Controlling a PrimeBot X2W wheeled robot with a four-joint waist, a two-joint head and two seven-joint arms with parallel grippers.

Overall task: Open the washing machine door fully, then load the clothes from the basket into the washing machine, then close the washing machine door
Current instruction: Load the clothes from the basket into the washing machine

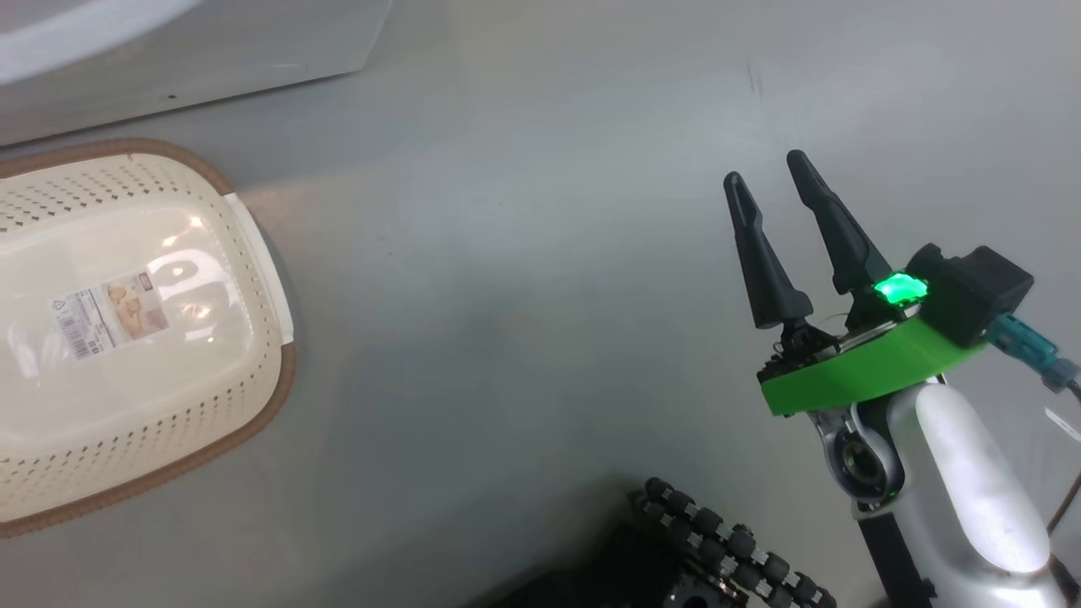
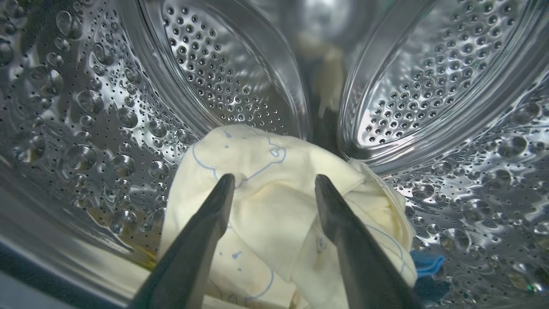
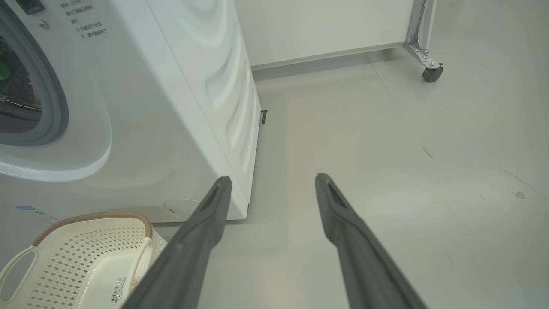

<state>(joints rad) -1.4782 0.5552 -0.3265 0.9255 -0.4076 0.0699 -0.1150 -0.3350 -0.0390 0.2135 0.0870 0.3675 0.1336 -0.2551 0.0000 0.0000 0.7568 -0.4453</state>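
L jaws apart over clothes (image 2: 274,210) in washer (image 2: 85,128); R jaws apart

This looks like a robot test room or lab set up as a laundry corner. A white washing machine (image 3: 141,128) stands on its own on a smooth, pale grey floor (image 3: 386,180) that carries a few scuffs and marks. Behind it a white partition board (image 3: 321,25) sits in a metal frame on a caster wheel (image 3: 432,74), like a movable lab wall. A cream plastic basket (image 1: 169,431) with its shop label (image 1: 110,314) stuck inside sits on the floor just beside the machine. The steel drum (image 2: 223,73) holds baby clothes (image 2: 266,201). A black roller wheel (image 1: 726,549) of the robot's base shows on the same floor.
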